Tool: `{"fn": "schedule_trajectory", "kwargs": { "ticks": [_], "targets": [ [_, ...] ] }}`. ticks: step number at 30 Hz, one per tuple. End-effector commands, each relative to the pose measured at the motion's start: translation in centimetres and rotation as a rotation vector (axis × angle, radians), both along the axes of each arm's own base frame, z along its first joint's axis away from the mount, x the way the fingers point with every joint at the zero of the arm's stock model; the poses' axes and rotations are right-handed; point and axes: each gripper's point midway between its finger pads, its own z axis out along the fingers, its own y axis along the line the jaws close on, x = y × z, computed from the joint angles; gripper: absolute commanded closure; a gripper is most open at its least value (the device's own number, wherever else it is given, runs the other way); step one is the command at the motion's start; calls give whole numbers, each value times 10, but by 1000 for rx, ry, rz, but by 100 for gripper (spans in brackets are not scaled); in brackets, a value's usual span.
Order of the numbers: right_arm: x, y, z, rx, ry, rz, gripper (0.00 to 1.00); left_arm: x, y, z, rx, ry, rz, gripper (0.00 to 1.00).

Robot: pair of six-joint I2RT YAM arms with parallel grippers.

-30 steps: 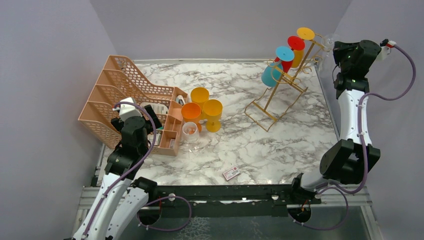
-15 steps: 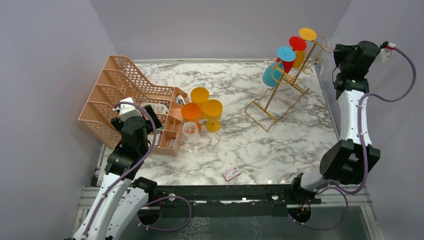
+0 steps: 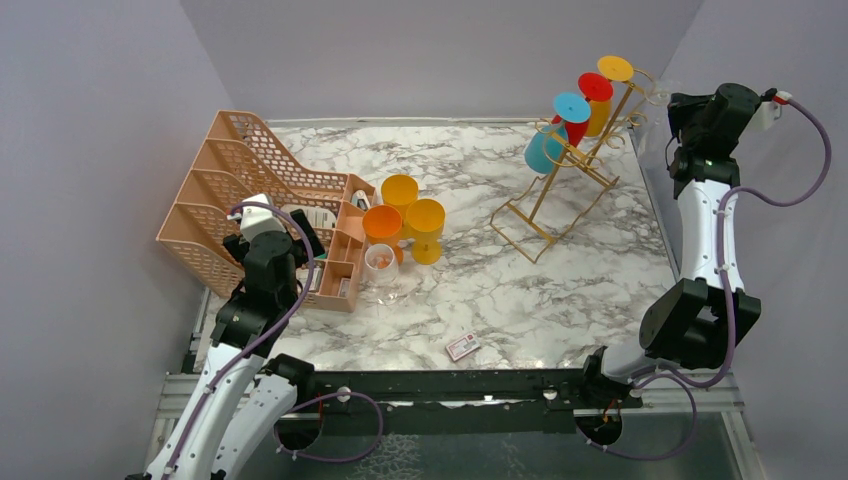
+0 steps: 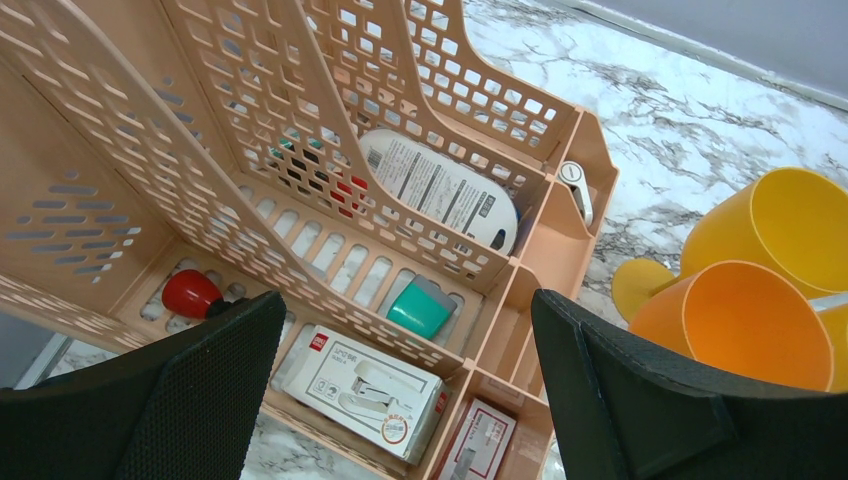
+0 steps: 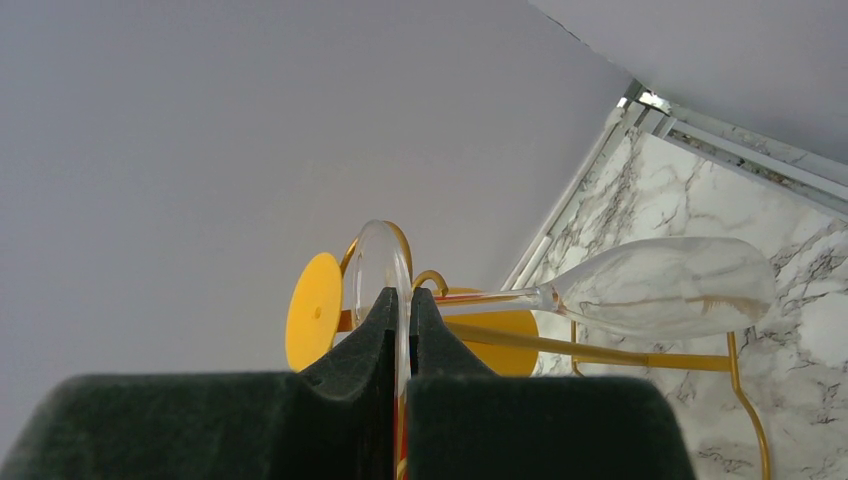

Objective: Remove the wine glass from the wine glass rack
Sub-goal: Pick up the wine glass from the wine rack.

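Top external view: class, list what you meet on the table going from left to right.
peach mesh organizer → cluster of orange and yellow cups → small red-and-white box → gold wine glass rack → right hand, shut on a clear wine glass

Right tool (image 5: pixel 398 305) clamped (left tool (image 4: pixel 405 300) agape).

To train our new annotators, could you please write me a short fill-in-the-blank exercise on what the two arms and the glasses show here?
1. The wine glass pinched at its foot by the fingers of the right gripper is ____, not coloured.
2. The left gripper hangs over the peach file organizer with its fingers ____.
3. On the wine glass rack, the glass between the yellow glass and the blue glass is ____.
Missing words: clear; open; red.
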Motion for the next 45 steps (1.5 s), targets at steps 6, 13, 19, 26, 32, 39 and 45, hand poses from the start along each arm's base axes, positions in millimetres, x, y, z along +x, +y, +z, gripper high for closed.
{"fn": "schedule_trajectory", "kwargs": {
  "ticks": [6, 13, 19, 26, 32, 39, 45],
  "targets": [
    [-11, -20, 26, -38, -51, -102, 99, 0, -1, 1, 3, 1, -17, 1],
    [-6, -15, 30, 10, -86, -80, 99, 0, -1, 0, 4, 3, -16, 1],
    [-8, -14, 41, 9, -108, -79, 99, 0, -1, 1, 4, 3, -16, 1],
    [-18, -15, 52, 5, -125, -100, 99, -1, -1, 1, 4, -1, -14, 1],
    [-28, -21, 53, -24, -115, -146, 99, -1, -1, 2, 3, -2, -15, 1],
    [-30, -22, 53, -26, -106, -156, 99, -1, -1, 2, 2, -2, -16, 1],
    [-42, -11, 50, -29, -106, -121, 99, -1, -1, 2, 3, -4, -13, 1]
  ]
}}
